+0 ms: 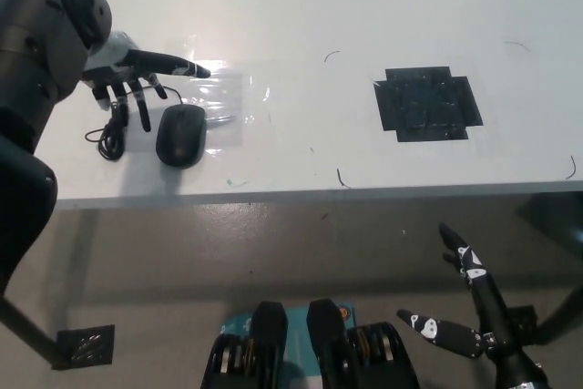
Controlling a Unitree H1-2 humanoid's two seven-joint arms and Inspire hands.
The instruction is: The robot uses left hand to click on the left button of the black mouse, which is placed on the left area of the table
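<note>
No writing, brand, number or sign can be read anywhere in the frame: the black mouse point(180, 135) at the left shows no logo, the square of black tape point(425, 103) at the upper right of the table point(364, 6) is blank, and the small white marks on the right hand point(460, 302) at the lower right are too small to make out

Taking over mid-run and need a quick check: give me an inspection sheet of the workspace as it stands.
Surface: white table, glossy clear film patch by the mouse.
Job's things: black mouse at table's left, untouched.
Clutter: black tape patch; small dark marks.
Hands: left hand open, hovering behind the mouse, one finger extended; right hand open, resting below the table edge.
Cables: mouse cord coiled left of mouse.
Surroundings: grey floor, table legs.
</note>
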